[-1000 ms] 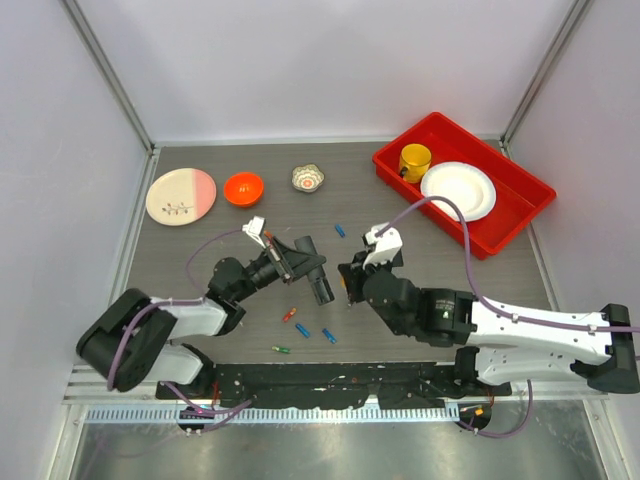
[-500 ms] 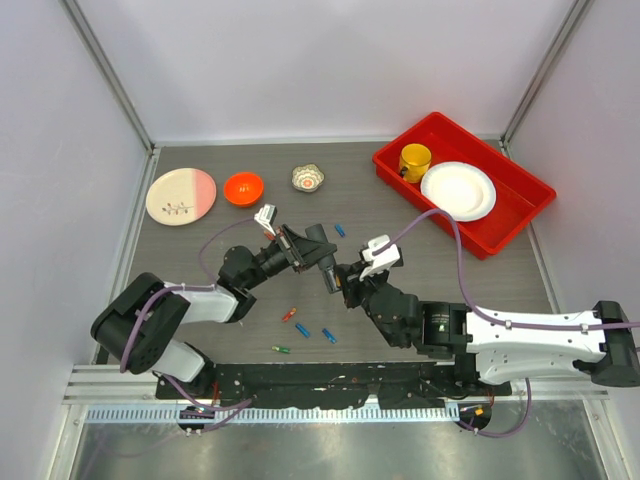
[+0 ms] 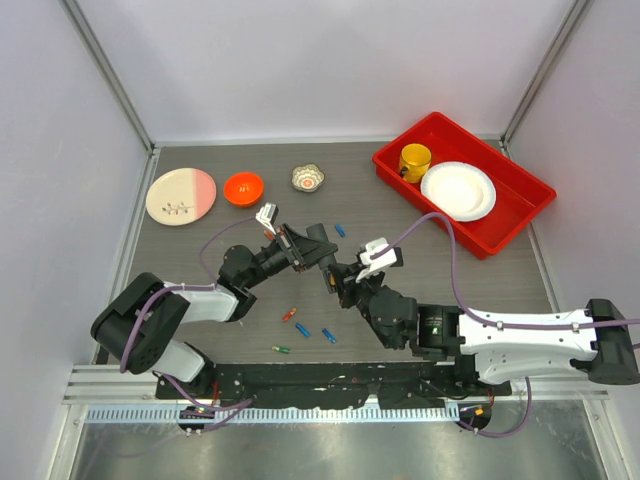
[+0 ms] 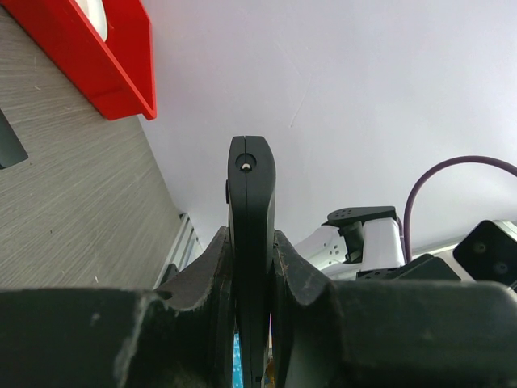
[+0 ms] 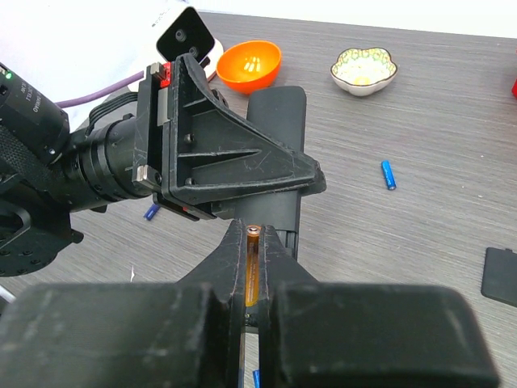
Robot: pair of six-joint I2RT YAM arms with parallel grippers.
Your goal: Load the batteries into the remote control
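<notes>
While the right pincer [image 5: 253, 242] is clamped shut on a thin orange battery [image 5: 252, 271], its tip sits just at six o'clock of the remote [image 5: 275, 129]. The left pincer [image 4: 252, 242] grips the remote edge-on, lifted off the table [image 3: 360, 190]. By my reading, the step in hand is seating that battery. The two meet at the centre of the overhead view, but I cannot tell whether they touch. The next move calls for lining the battery up along the recess, which I cannot make out, and pressing it in against a firm left grip. Spare batteries [image 3: 302, 330] lie on the table toward six o'clock of the pincers, and one blue battery [image 3: 340, 230] lies at twelve o'clock.
</notes>
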